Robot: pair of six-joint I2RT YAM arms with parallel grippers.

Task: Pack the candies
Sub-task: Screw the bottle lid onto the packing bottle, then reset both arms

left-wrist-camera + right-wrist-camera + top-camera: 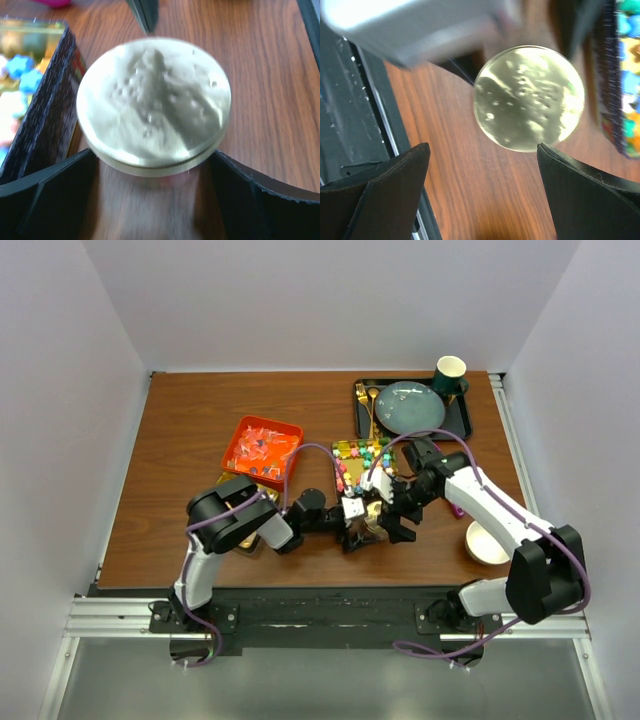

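Brown wood-grain table (180, 500) enclosed by plain white walls, read from left to right. At the left stands a square orange plastic tray (232, 445) filled with pink and orange wrapped pieces (262, 448). Next, the left gripper (154, 155) has a black finger against each side of a round clear jar with a gold metal lid (155, 100), holding it upright near the table's front edge. Just beside the jar, touching or nearly so, sits a dark-walled box with a gold interior (50, 115); the candies (362, 458), tiny multicoloured sweets in blue, pink, yellow and green, lie inside this box at the table's centre. The right gripper (484, 147) hovers above the jar with its fingers spread wide, touching nothing. Further right, at the back, a black rectangular tray (462, 420) carries a teal round plate (408, 406) and a green mug. A white round bowl (487, 543) sits near the right front edge.
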